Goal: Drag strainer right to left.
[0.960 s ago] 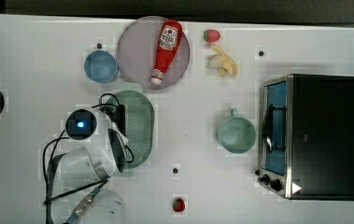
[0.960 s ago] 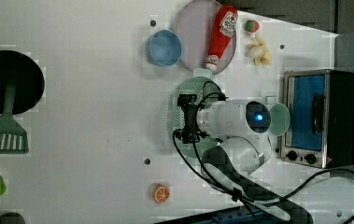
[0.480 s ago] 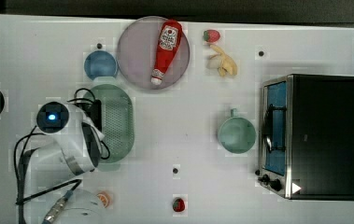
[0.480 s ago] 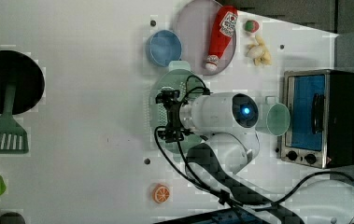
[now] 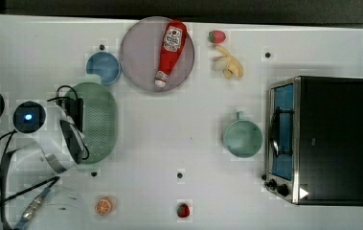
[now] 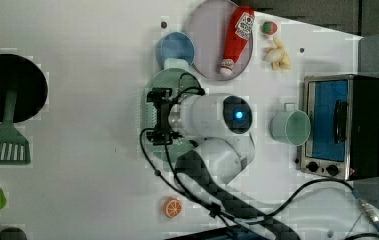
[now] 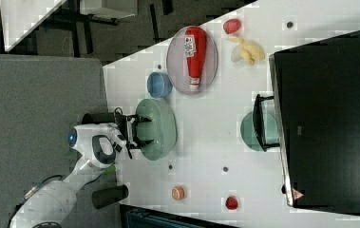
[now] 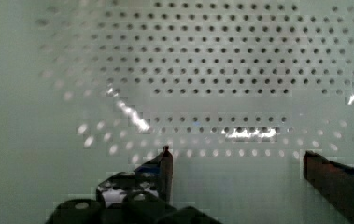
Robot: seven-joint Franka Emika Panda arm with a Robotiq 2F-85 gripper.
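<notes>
The strainer (image 5: 100, 120) is a pale mint-green oval with a dotted bottom, lying at the top view's left, just below the blue bowl (image 5: 102, 67). My gripper (image 5: 80, 128) reaches down into its left half. In the wrist view the perforated wall of the strainer (image 8: 221, 84) fills the background, and the two dark fingertips (image 8: 165, 165) stand far apart inside it with nothing between them. In the left view the gripper (image 6: 158, 117) sits over the strainer (image 6: 166, 81). The right view shows the gripper (image 7: 143, 130) at the rim of the strainer (image 7: 161, 128).
A grey plate (image 5: 138, 52) carries a ketchup bottle (image 5: 169, 45). A mint mug (image 5: 242, 138) stands beside the toaster oven (image 5: 320, 139). A banana (image 5: 228, 64), a strawberry (image 5: 216, 36) and an orange slice (image 5: 104, 206) lie around. A black pan (image 6: 9, 87) and spatula (image 6: 4, 145) rest at the left view's left.
The arm and the strainer have slid steadily toward the top view's left, away from the mug. The fingers stay spread.
</notes>
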